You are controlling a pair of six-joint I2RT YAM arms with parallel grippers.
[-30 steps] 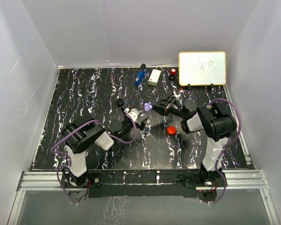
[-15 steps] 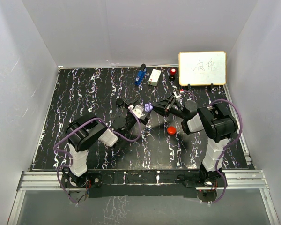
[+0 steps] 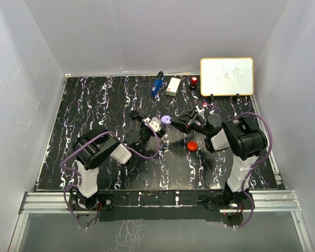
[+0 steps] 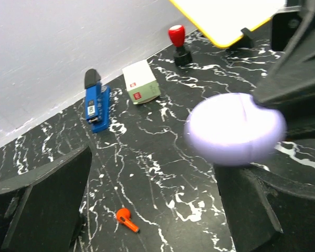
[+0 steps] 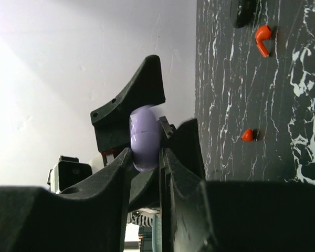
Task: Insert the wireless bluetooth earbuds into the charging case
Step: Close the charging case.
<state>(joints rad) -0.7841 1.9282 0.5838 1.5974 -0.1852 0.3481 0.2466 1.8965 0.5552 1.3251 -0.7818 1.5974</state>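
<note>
- My right jaws are closed narrowly on the lilac round puck-like plastic case (image 5: 144, 137). One black finger (image 5: 102, 184) presses each flat face, so the right wrist camera sees the case edge-on.
- The case is held up off the black, white-veined surface (image 3: 94, 105), near its middle. From the left wrist camera its seam looks shut.
- My left jaws stand wide and hold nothing. They face the case, and their dark fingers (image 4: 47, 205) sit low on either side of the left wrist view. I cannot tell whether either one touches the case.
- A red stemmed plastic earbud (image 4: 127, 219) lies loose on the surface, between those two fingers in that view and outside any case.
- The right wrist camera shows a red stemmed bud near a black round object (image 5: 244, 10), and a smaller red piece (image 5: 247, 135) closer in. I cannot tell which of them matches the one the left wrist sees.
- A red round puck (image 3: 192, 146) rests on the surface near the right arm, apart from the held case.
- Along the back edge lie a blue stapler-like gadget (image 4: 97, 102), a small white and green box (image 4: 142, 88) and a red-topped black stamp (image 4: 178, 44).
- A yellow-framed whiteboard (image 3: 227, 76) stands upright at the back right.
</note>
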